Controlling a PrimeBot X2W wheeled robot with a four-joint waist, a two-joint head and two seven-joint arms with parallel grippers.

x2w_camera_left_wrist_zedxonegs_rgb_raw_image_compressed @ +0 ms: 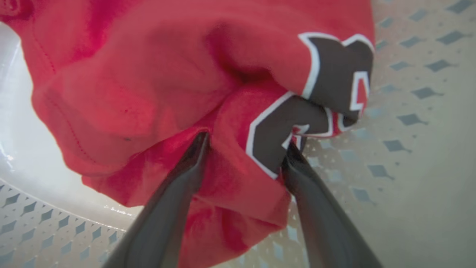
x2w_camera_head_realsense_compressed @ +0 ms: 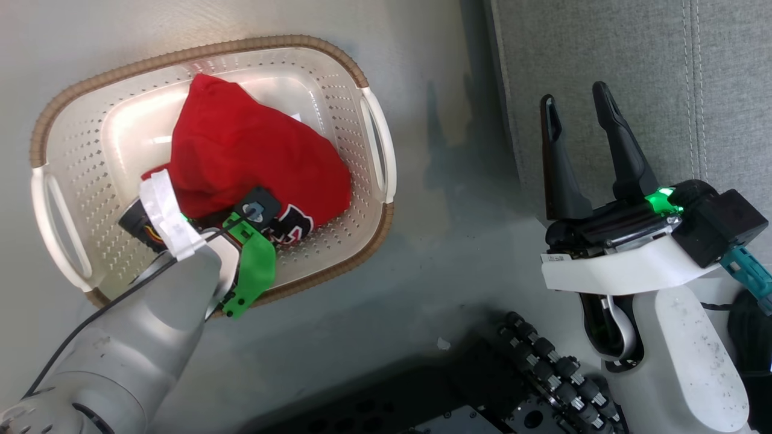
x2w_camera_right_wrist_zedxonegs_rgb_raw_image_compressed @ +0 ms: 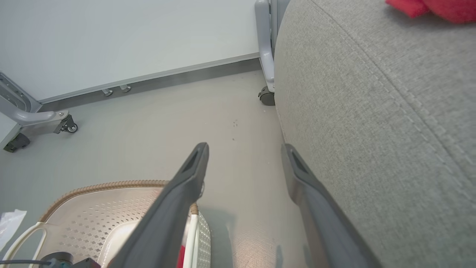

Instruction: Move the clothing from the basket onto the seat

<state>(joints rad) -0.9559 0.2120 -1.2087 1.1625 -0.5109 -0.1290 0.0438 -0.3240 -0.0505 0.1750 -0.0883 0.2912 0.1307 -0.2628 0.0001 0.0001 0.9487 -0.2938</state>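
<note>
1. Left jaws: inside the basket [x2w_camera_head_realsense_compressed: 108, 138], spread wide, not closed on anything; fold of red clothing [x2w_camera_head_realsense_compressed: 241, 144] lodged between the fingertips [x2w_camera_left_wrist_zedxonegs_rgb_raw_image_compressed: 186, 167], black-and-white print against one tip.
2. Right jaws: wide apart, empty; grey seat [x2w_camera_head_realsense_compressed: 603, 60] just beside the tips.
3. Second red garment [x2w_camera_right_wrist_zedxonegs_rgb_raw_image_compressed: 442, 7]: on the seat, well beyond the right jaws.

You have one red garment [x2w_camera_head_realsense_compressed: 241, 150] crumpled in a heap inside the cream basket [x2w_camera_head_realsense_compressed: 199, 51], with its black-and-white lettering bunched toward the near wall. The basket stands upright on the floor [x2w_camera_head_realsense_compressed: 458, 253], just beside the grey seat [x2w_camera_head_realsense_compressed: 603, 72]. A second red garment [x2w_camera_right_wrist_zedxonegs_rgb_raw_image_compressed: 438, 7] lies on top of the seat, at the edge of your right wrist view.
</note>
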